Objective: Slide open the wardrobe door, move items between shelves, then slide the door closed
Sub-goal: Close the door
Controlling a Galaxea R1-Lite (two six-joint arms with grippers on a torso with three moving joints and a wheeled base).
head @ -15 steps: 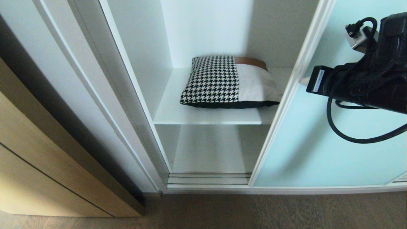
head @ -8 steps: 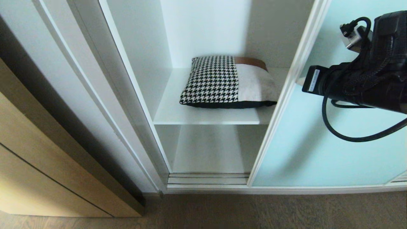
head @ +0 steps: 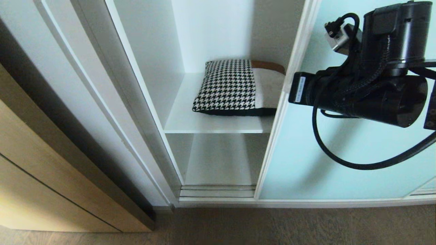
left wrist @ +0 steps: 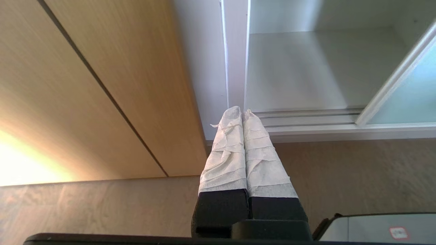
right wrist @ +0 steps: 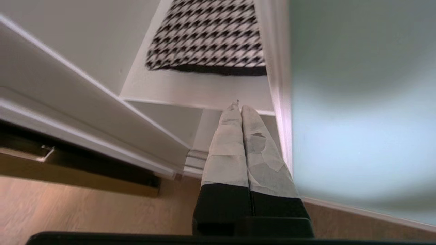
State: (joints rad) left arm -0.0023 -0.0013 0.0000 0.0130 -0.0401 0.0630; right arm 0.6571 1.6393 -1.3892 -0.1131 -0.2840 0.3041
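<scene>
Two grippers were mine, both with fingers pressed together and holding nothing. Farthest left stood the light wooden cabinet front [head: 51, 177], and my left gripper [left wrist: 242, 114] hung parked low before it, near the floor [left wrist: 102, 207] and the wardrobe's bottom track. To its right the wardrobe stood partly open. The patchwork cushion [head: 235, 86] lay flat on the upper white shelf [head: 211, 124], toward that shelf's back edge and right side, its right part hidden behind the door's frame; the lower shelf [head: 221, 160] was below it. Farther right came the sliding wardrobe door [head: 340, 163], its frosted aqua panel covering the right part of the opening. My right gripper [right wrist: 240, 109] pointed at the front edge of the upper shelf, just beside the door's left frame edge. I judged the step to be closing the door. The next move called for a steady sideways push leftward along the track, keeping clear of the cushion.
</scene>
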